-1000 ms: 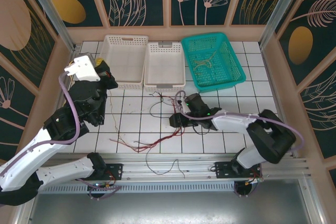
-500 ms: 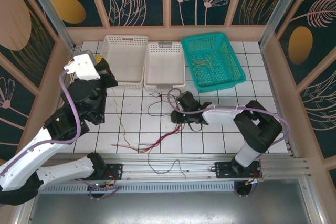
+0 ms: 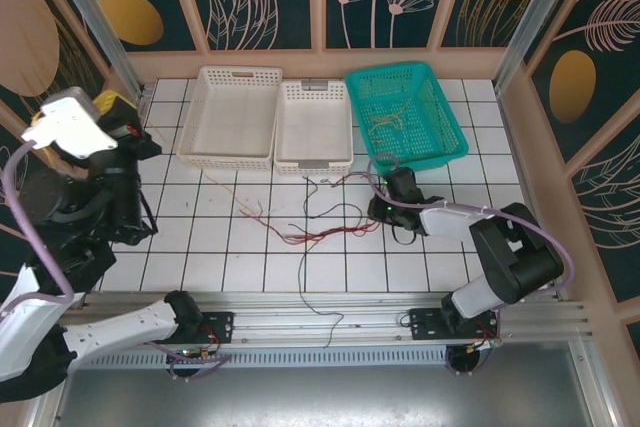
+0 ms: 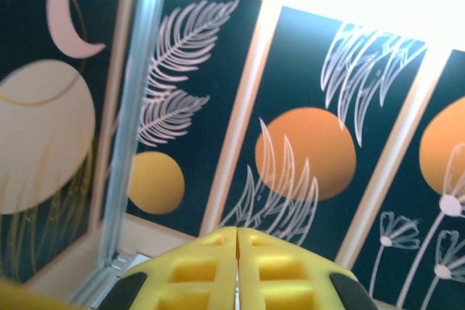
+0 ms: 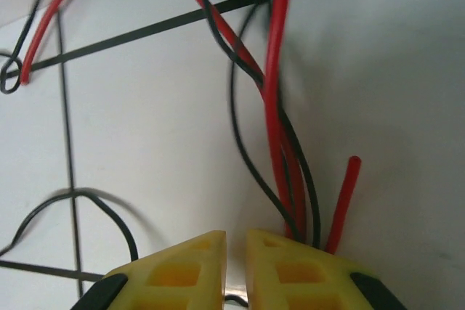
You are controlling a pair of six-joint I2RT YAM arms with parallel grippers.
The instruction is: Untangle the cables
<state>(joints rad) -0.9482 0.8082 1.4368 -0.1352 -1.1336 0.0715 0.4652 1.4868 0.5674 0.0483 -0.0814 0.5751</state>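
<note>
Your left gripper (image 4: pixel 237 245) is up by the left wall, yellow fingers pressed flat together, a thin beige cable between them. Your right gripper (image 5: pixel 235 248) sits low over the tiled table (image 3: pixel 200 247), jaws nearly together with a thin slit showing. The cables (image 5: pixel 272 107), red and black, run under its right finger; you cannot tell if they are pinched. They lie mid-table, in front of the white baskets (image 3: pixel 238 71).

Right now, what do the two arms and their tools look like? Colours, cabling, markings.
The left arm and the right arm: white shells, black joints, a thick lilac cable looped along each. The left tool and the right tool: blocky yellow fingers with square recessed pockets, black mounts behind. A white box on the left wrist. No lettering I can read.
</note>
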